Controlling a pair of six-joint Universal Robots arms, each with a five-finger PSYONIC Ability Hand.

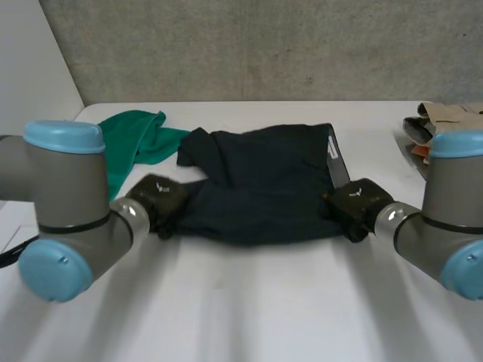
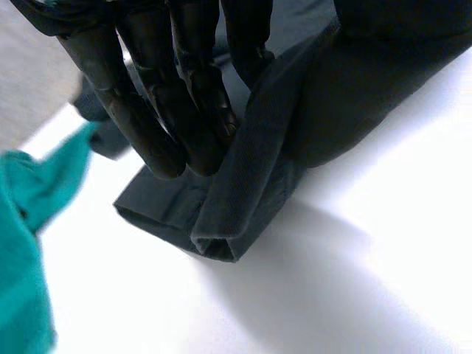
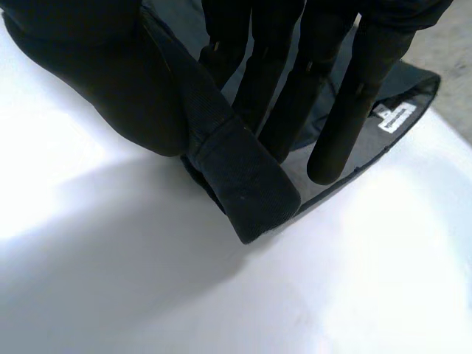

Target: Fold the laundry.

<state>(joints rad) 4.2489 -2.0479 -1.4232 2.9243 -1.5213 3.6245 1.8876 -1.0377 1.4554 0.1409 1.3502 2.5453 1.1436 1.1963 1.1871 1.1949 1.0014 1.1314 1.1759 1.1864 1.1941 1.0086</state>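
Grey concrete wall [image 1: 264,45] backs a white desk [image 1: 241,302], and on the desk, about midway between the two arms, lies a dark navy garment [image 1: 264,181]. It is spread mostly flat with some rumpling at its far left corner. A grey band [image 1: 337,162] runs along its right edge.

The left hand [image 1: 160,197] sits at the garment's near left corner. In the left wrist view its fingers [image 2: 166,110] reach at a strong slant onto the cloth, close together. A fold of the fabric rises beside them and wraps over where the thumb lies, so the corner is pinched between fingers and thumb.

The right hand [image 1: 353,200] is at the near right corner, just by the grey band. The right wrist view shows much the same hold: its fingers [image 3: 339,110] press down side by side on the cloth, while a thick roll of the edge curls up against them from the thumb side. A small white label [image 3: 394,116] shows on the hem just past the fingertips.

A green cloth [image 1: 132,139] lies bunched at the far left of the desk, touching the navy garment's far left corner or very nearly so; I cannot tell which. At the far right edge of the desk sits a small heap of beige and brown items [image 1: 438,121], well apart from the garment — what they are I cannot make out.
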